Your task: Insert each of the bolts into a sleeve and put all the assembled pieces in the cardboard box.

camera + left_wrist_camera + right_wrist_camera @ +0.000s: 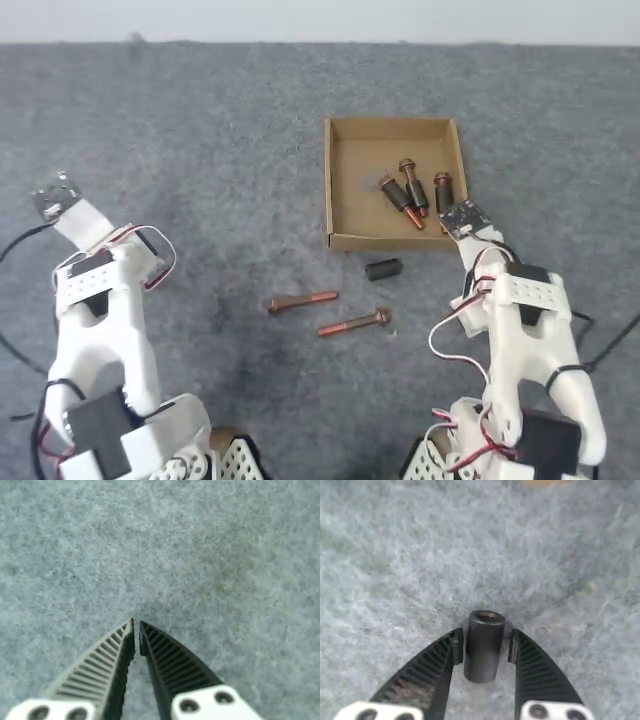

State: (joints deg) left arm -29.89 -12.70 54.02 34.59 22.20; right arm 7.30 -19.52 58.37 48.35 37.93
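I see right hand [486, 634] open around sleeve [484, 652], dark, open end visible, over grey counter [395, 555]. Left hand [136, 623] fingers together, tips near touching. Loose sleeve [383, 269] on counter near right hand, on side toward left hand. First bolt [302, 300], second bolt [353, 323] lying between hands. Cardboard box [340, 180] just ahead of right hand, three assembled pieces [412, 190] inside.

Cardboard box [352, 165], open: three sleeved bolts [412, 190] toward its right wall. Two bare copper bolts [302, 300] [354, 323] and a black sleeve [383, 269] lie flat just outside its near wall. A second sleeve [484, 645] sits between the right gripper [485, 643] fingers.
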